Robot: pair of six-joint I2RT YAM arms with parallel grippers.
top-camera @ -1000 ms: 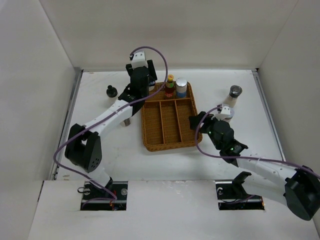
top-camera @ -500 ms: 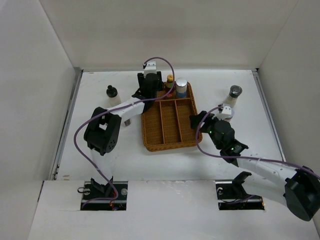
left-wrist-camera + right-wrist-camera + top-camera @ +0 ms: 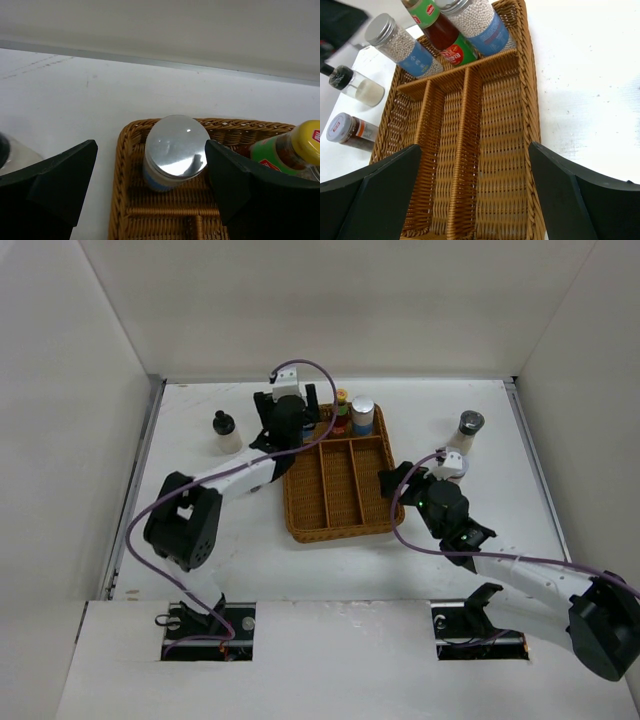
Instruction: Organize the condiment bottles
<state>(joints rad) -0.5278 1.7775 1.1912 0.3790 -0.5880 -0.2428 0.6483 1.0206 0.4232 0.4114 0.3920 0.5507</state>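
Observation:
The brown wicker tray (image 3: 340,510) holds three condiment bottles in its back compartment. A silver-lidded shaker (image 3: 176,152) stands in the back left corner, between the open fingers of my left gripper (image 3: 150,185) with a gap on its left only. A yellow-capped sauce bottle (image 3: 341,405) and a second silver-lidded shaker (image 3: 362,414) stand to its right. My left gripper (image 3: 298,412) hides the corner shaker in the top view. My right gripper (image 3: 475,200) hangs open and empty over the tray's right long compartment.
A black-capped jar (image 3: 224,430) stands on the table left of the tray. A white-lidded jar with dark contents (image 3: 347,132) lies beside the tray's left side. A dark-lidded shaker (image 3: 468,430) stands at the right. White walls enclose the table.
My left gripper has opened and let go of the silver-lidded shaker, which now stands in the tray's back left corner. The left arm shifted slightly. The right arm has stayed put.

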